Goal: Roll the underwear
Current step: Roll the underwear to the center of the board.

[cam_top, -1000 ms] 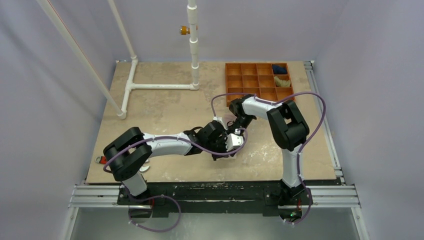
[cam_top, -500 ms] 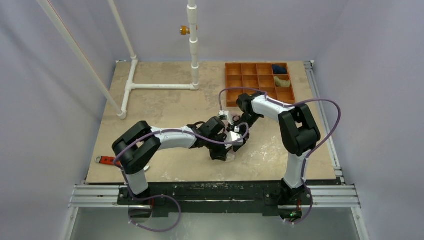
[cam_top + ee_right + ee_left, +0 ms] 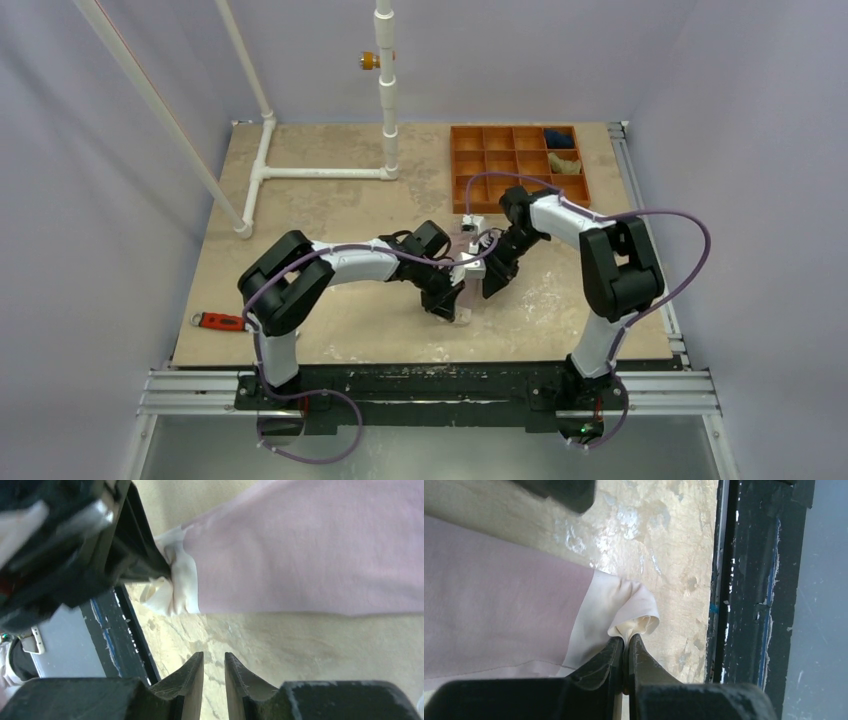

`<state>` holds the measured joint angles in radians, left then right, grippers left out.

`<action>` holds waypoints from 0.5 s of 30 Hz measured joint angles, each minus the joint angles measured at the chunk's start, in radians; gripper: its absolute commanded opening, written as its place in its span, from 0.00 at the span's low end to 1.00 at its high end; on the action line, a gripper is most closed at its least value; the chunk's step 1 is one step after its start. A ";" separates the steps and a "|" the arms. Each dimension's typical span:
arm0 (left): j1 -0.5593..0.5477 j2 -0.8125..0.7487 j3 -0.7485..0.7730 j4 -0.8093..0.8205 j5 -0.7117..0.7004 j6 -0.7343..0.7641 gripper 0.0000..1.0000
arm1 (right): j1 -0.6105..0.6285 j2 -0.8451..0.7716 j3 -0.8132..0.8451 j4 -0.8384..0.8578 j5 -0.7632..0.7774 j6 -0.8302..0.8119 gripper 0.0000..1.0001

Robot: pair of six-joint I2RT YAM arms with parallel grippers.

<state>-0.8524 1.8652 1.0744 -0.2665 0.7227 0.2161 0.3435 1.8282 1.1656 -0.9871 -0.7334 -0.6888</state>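
The underwear is a pale pink cloth with a cream-white panel, lying flat on the table near its front edge. My left gripper is shut on a bunched corner of the cream panel. In the right wrist view the underwear fills the upper right, and the left gripper's black fingers pinch its cream corner. My right gripper hangs over bare table just beside the cloth, jaws a little apart, nothing between them. From above, the left gripper and the right gripper stand close together mid-table, hiding most of the cloth.
An orange compartment tray stands at the back right, holding a dark blue bundle and an olive-tan bundle. A white pipe frame rises at the back left. A red-handled tool lies near the front left. A black rail borders the table.
The right gripper has opened slightly and swung right, off the cloth, its elbow moving right as well. The left gripper has barely moved, still gripping the cream corner.
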 measured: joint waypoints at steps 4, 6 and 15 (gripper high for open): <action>0.026 0.003 0.001 -0.017 0.006 -0.018 0.00 | -0.039 -0.032 -0.017 0.007 0.018 0.014 0.23; 0.035 0.003 0.001 -0.020 0.006 -0.020 0.00 | -0.060 -0.034 -0.017 0.019 0.028 0.032 0.23; 0.040 0.003 0.001 -0.029 0.006 -0.023 0.00 | -0.154 -0.044 -0.016 0.072 0.058 0.108 0.24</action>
<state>-0.8124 1.8683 1.0756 -0.2955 0.7288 0.1936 0.1898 1.7840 1.1496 -0.9154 -0.6750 -0.5808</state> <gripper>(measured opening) 0.029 0.238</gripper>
